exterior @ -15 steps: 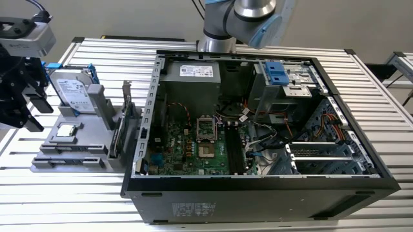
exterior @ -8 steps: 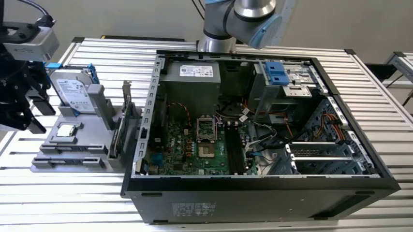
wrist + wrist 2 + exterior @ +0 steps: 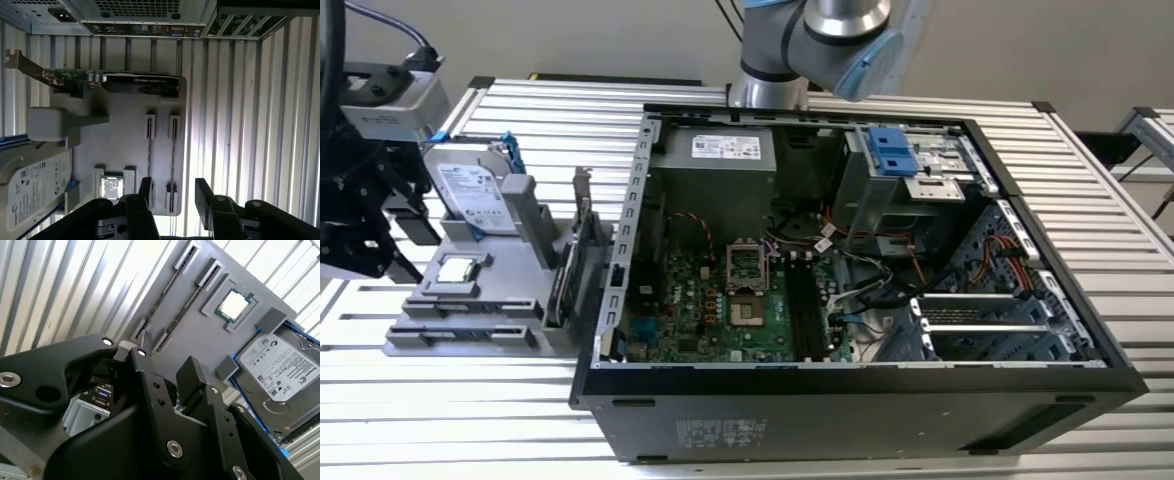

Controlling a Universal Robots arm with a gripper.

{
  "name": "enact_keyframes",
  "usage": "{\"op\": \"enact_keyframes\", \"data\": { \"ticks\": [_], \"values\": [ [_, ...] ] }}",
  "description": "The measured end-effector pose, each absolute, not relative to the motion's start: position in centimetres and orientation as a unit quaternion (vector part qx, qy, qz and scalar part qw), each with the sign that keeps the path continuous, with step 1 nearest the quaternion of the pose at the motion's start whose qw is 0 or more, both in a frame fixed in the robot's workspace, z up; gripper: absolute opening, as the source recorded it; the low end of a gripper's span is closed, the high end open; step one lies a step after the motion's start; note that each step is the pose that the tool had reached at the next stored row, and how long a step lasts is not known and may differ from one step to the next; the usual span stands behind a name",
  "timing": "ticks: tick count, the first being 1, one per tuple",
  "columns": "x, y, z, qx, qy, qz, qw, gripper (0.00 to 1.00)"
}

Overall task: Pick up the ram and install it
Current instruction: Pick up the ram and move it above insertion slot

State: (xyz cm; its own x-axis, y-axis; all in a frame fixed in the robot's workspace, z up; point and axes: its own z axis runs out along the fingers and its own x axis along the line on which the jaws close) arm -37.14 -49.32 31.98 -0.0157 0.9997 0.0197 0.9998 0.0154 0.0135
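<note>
the claw (image 3: 173, 184) hangs open and empty, just over the ram (image 3: 172, 155), which stands on edge in the outer slot near the grey holder's (image 3: 120, 150) edge; its length runs between both fingers (image 3: 202, 192).

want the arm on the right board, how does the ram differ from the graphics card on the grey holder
The ram is a thin bare strip seen edge-on; the graphics card is thicker, with a black shroud. The graphics card carries a metal bracket at one end; the ram has none. Both stand on edge in the grey holder.
</note>
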Motion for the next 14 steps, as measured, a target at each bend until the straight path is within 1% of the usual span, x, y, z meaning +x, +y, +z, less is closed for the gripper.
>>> {"op": "enact_keyframes", "data": {
  "ticks": [14],
  "values": [
    [-37.14, -49.32, 30.91, -0.702, -0.713, -0.012, 0.002, 1.0]
  ]
}}
